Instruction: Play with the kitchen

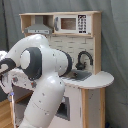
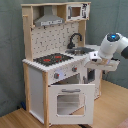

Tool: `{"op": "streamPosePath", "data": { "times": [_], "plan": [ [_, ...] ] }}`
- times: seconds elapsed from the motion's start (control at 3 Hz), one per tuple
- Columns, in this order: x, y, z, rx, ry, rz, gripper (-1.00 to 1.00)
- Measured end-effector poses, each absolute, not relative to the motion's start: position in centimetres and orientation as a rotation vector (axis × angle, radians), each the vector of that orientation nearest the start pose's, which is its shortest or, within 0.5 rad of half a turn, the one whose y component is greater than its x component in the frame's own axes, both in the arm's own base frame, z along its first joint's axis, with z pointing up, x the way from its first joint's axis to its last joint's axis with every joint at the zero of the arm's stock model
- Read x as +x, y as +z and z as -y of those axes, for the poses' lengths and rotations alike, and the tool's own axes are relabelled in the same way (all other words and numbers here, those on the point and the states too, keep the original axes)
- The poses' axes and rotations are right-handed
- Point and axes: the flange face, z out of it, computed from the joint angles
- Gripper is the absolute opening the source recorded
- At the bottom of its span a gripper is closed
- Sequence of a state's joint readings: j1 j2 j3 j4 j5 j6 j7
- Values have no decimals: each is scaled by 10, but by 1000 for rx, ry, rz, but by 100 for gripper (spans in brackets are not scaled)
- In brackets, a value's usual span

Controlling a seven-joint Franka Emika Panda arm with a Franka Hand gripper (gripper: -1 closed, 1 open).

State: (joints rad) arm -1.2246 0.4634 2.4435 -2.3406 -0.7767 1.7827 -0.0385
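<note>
Item: the kitchen, a tall white and light-wood toy unit, standing on a wood floor before a grey curtain in both exterior views.

Top shelf: grey hood; microwave with a keypad.

Counter: black-red stovetop at the second exterior view's left; sink beside it; black faucet arched over the sink.

Front: row of knobs under the stovetop; windowed oven door, hanging open, tilted outward.

My arm: white, bulky, filling the first exterior view's left and hiding the stovetop there. In the second exterior view it sits at the counter's right edge, just beside the sink.

My hand: whether its fingers are apart or together, I cannot tell.
</note>
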Motion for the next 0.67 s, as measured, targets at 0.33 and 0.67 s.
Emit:
{"op": "streamPosePath", "data": {
  "times": [0.33,0.67],
  "plan": [
    [238,447,-368,1898,174,-1964,100],
    [258,431,-355,1897,136,-2013,100]
  ]
}}
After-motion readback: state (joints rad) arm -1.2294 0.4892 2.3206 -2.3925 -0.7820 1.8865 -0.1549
